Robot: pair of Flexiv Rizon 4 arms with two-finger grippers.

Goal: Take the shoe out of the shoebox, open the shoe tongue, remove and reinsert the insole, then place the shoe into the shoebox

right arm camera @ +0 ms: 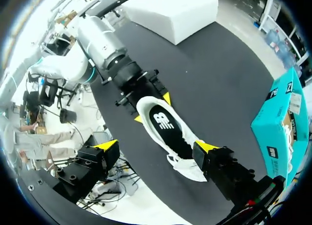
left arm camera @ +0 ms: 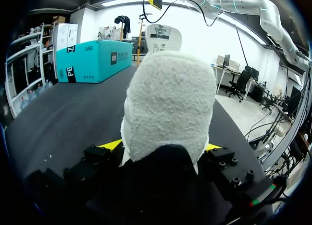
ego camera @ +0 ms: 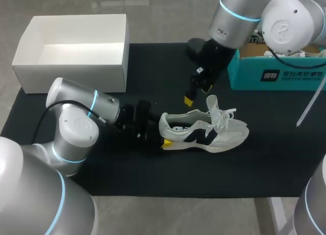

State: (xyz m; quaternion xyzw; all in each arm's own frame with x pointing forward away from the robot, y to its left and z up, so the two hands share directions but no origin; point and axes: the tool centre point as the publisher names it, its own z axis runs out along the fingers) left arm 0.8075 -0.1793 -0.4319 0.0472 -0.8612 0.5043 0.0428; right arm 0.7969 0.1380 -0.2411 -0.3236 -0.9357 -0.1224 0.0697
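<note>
A white sneaker with dark side marks (ego camera: 214, 135) lies on its sole in the middle of the black mat (ego camera: 153, 179), toe to the right. Its tongue and laces (ego camera: 219, 110) stand up. A black insole (right arm camera: 163, 122) lies inside it. My left gripper (ego camera: 164, 131) is shut on the shoe's heel (left arm camera: 168, 103), with a yellow tip pressed against each side. My right gripper (ego camera: 197, 92) hangs open just above and behind the shoe's middle, with nothing between its fingers (right arm camera: 108, 150). The open white shoebox (ego camera: 76, 51) stands at the back left.
A teal box (ego camera: 275, 74) holding another shoe stands at the back right, close to my right arm. The white shoebox sits partly off the mat's back left corner. Bare mat lies in front of the shoe.
</note>
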